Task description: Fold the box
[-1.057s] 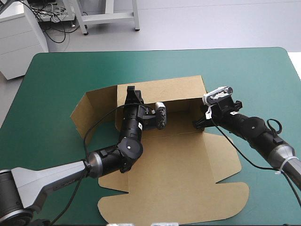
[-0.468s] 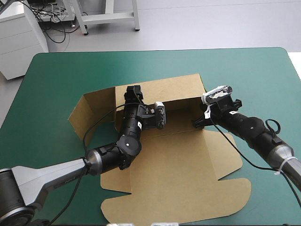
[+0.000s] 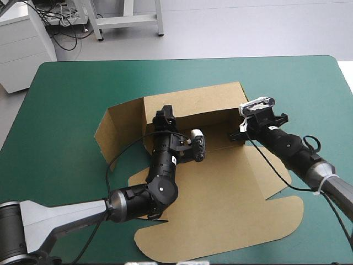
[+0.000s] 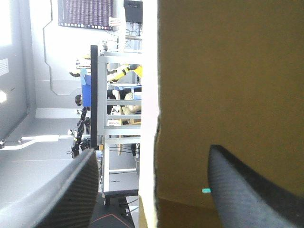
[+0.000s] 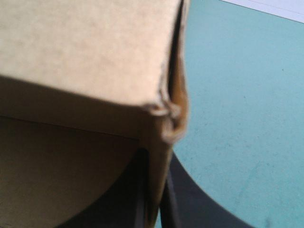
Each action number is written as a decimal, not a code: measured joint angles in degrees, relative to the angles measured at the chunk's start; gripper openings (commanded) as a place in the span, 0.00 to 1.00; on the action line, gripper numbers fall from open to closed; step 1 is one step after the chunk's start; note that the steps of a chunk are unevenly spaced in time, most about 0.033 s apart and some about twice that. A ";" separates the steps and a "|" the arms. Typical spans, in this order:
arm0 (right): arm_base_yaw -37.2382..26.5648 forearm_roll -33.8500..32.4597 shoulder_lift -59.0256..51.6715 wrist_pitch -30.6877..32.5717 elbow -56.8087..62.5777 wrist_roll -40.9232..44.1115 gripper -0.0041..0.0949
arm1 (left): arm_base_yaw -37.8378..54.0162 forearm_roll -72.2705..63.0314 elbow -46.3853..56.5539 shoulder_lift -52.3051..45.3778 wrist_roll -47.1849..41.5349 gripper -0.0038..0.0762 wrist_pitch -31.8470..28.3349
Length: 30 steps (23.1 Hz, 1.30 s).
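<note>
The brown box [image 3: 220,187] lies mid-table as a cut sheet with its far wall [image 3: 193,105] raised and a left flap [image 3: 118,130] standing up. My left gripper [image 3: 164,117] is at the far wall's left corner. In the left wrist view this gripper [image 4: 153,149] is open, its fingers [image 4: 247,180] apart on either side of the board's upright edge [image 4: 156,95]. My right gripper [image 3: 237,134] is at the right end of the far wall. In the right wrist view it [image 5: 154,190] is shut on the thin wall [image 5: 161,142] just below a creased corner.
The teal-green cover [image 3: 66,99] shows all around the box, widest on the left and far right. The lid panel [image 3: 231,232] reaches close to the table's near edge. A white cabinet [image 3: 22,49] stands beyond the far left corner.
My left gripper has opened and let go of the wall. The whole box has slid right and turned a little, and the left arm has moved right with it. The right gripper has kept its hold.
</note>
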 measured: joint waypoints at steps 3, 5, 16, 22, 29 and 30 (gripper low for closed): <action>0.11 0.06 2.00 -1.30 -2.31 -0.06 0.02 | -3.45 -0.19 0.00 0.00 0.13 0.59 1.44; 0.16 -0.18 3.17 -2.10 -4.03 -0.51 0.02 | -5.29 -0.24 0.00 0.00 0.66 0.42 1.35; 0.18 -0.78 4.12 -1.81 -5.47 -1.98 0.02 | 1.43 -47.72 -17.63 -1.39 44.55 0.03 -11.76; 0.18 -0.78 4.12 -1.40 -5.53 -2.02 0.02 | 20.57 -85.09 -35.12 -1.39 70.31 0.03 6.48; 0.18 -0.78 4.12 -1.21 -5.53 -2.02 0.02 | 44.44 -108.05 -43.71 -1.39 75.18 0.01 14.28; 0.18 -0.78 4.12 -1.21 -5.53 -2.02 0.02 | 48.01 -110.22 -43.71 -1.39 75.18 0.01 14.62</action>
